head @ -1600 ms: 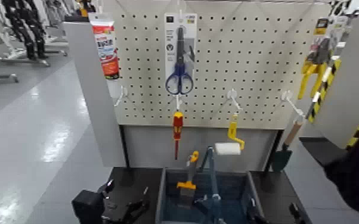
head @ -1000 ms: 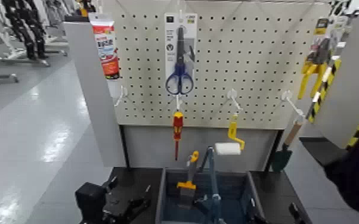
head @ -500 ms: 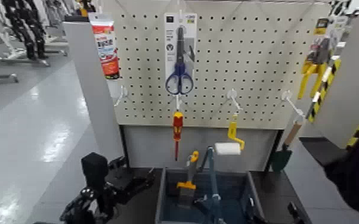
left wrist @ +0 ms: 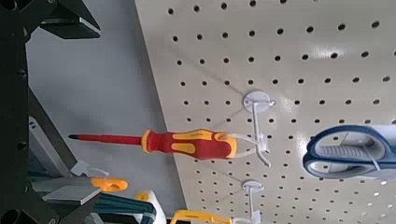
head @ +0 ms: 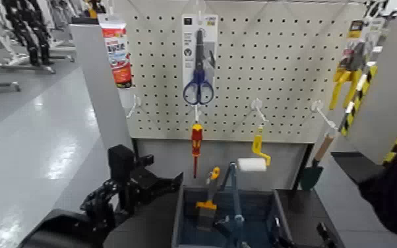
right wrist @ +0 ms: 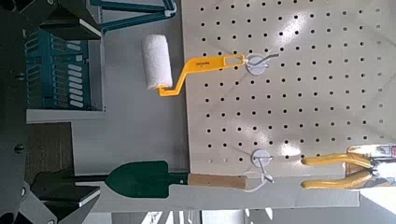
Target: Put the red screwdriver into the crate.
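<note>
Raised toward the pegboard [head: 274,66], the left claw [head: 179,181] is held released; beside it hangs the red screwdriver [head: 196,148], ungrasped. Grasping and placing in the crate [head: 277,214] remain.

Left tool [head: 175,179] seems open, right tool [head: 325,232] low.

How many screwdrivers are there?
1. The red screwdriver hangs from a hook, right below the blue-handled scissors. More might be hidden in the crate, since I can't see everything inside.
</note>
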You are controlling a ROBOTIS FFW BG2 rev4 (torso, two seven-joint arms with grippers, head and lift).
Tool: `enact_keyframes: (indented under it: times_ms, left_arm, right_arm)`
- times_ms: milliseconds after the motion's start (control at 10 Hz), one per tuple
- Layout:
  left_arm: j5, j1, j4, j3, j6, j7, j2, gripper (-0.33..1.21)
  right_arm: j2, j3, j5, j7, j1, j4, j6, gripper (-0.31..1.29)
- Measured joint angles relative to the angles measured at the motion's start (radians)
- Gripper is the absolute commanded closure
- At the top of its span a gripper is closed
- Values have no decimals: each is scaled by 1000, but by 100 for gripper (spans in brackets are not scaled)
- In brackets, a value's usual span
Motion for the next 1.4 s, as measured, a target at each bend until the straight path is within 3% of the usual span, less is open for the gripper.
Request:
enact_keyframes:
  times_ms: [400, 900, 1400]
  left_arm:
    - [5, -117, 68, -72, 15, -54, 4, 13]
    - [25, -229, 158, -114, 27, -159, 2, 13]
    - [56, -312, 248, -149, -1, -197, -13, 13]
  right_arm:
    - [-2, 3, -3, 0, -3, 2, -2, 13]
    - [-1, 4, -4, 0, -4, 4, -2, 13]
    - [-1, 8, -6, 2, -8, 4, -2, 13]
